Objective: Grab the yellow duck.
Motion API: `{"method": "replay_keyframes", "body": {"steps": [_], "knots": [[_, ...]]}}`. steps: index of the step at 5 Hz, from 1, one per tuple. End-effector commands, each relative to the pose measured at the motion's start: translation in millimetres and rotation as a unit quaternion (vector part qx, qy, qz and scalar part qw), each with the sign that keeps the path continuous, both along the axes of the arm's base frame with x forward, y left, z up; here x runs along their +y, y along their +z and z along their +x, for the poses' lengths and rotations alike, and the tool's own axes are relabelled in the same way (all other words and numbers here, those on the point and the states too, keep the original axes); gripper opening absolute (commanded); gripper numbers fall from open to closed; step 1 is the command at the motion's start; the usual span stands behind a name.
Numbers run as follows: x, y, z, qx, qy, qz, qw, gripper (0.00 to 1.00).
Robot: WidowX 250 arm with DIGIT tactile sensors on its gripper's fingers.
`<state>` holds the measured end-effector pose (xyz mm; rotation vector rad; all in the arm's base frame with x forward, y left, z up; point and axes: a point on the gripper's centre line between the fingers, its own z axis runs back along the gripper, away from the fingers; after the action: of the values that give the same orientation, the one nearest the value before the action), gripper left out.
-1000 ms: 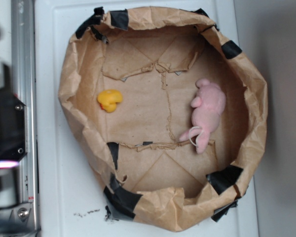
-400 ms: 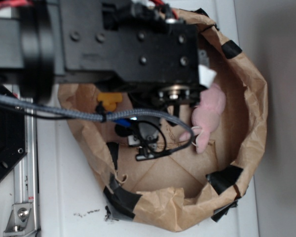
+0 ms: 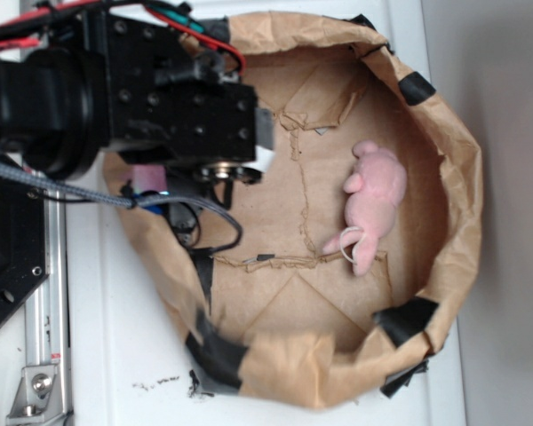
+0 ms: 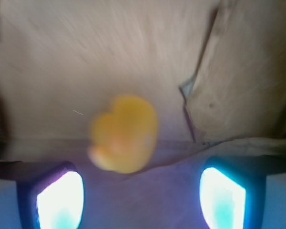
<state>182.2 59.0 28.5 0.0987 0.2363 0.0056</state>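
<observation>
Gripper (image 4: 140, 193) spread wide, holding nothing; both fingers (image 4: 59, 200) apart at the wrist view's bottom edge. Yellow duck (image 4: 124, 133), blurred, lies at twelve o'clock between them, seemingly untouched, on the brown paper liner (image 3: 293, 302). Pink plush (image 3: 373, 204) well apart.

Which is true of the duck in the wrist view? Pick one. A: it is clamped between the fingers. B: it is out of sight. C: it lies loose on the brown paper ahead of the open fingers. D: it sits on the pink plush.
C: the wrist view shows the duck lying free on the brown paper, ahead of the end effector, whose two fingers stand wide apart.
</observation>
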Motion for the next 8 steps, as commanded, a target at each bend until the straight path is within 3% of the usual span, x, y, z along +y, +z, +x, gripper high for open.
{"method": "replay_keyframes", "body": {"steps": [1, 4, 5, 7, 8], "knots": [[30.4, -16.8, 19.1, -0.034, -0.008, 0.010, 0.999, 0.00], [31.7, -9.8, 14.3, -0.040, 0.012, 0.014, 0.999, 0.00], [29.6, 12.5, 17.5, -0.068, 0.024, -0.009, 0.997, 0.00], [8.9, 113.5, 46.9, -0.188, 0.050, -0.024, 0.981, 0.00], [-7.1, 144.0, 54.2, -0.170, 0.049, -0.012, 0.984, 0.00]]}}
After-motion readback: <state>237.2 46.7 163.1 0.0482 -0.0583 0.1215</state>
